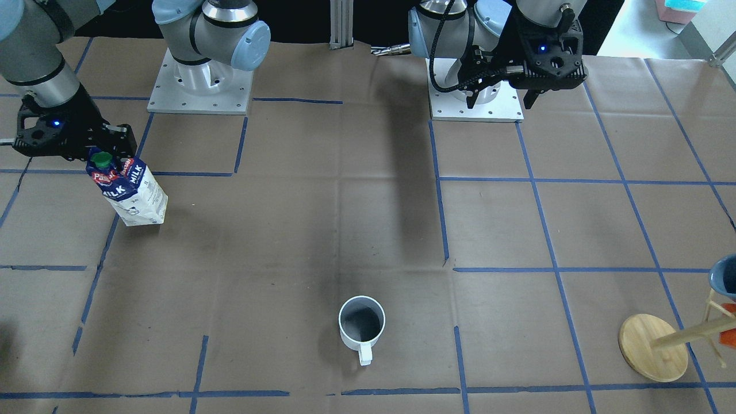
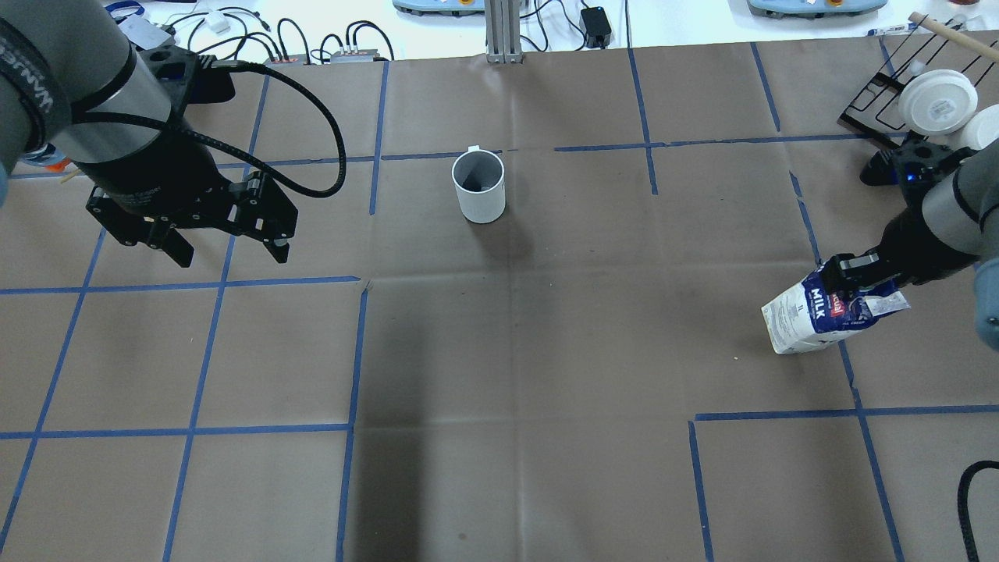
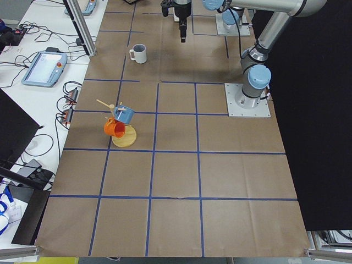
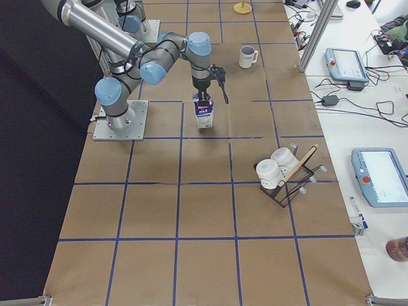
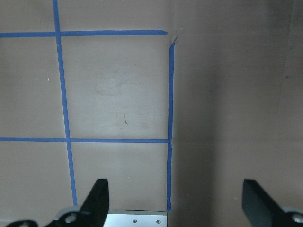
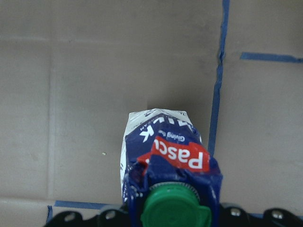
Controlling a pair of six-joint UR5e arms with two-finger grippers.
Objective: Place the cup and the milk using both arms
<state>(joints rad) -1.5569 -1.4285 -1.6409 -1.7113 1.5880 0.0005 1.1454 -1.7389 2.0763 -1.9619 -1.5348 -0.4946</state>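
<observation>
The milk [image 1: 135,195] is a gable-top carton with a green cap, held upright well in from the table's edge on my right; it also shows in the overhead view [image 2: 808,316] and from above in the right wrist view [image 6: 168,156]. My right gripper [image 1: 109,150] is shut on the carton's top ridge. I cannot tell whether its base touches the paper. The white cup [image 1: 361,322] stands upright at mid-table on the far side [image 2: 478,186], its handle pointing away from me. My left gripper [image 2: 230,251] is open and empty, hovering well to the cup's left, fingertips [image 5: 97,196] wide apart.
A wooden mug tree [image 1: 652,348] with a blue and an orange mug stands at the far left end. A black wire rack with white cups [image 2: 936,101] sits at the far right. The two arm bases [image 1: 198,86] stand on my side. Blue tape lines grid the brown paper.
</observation>
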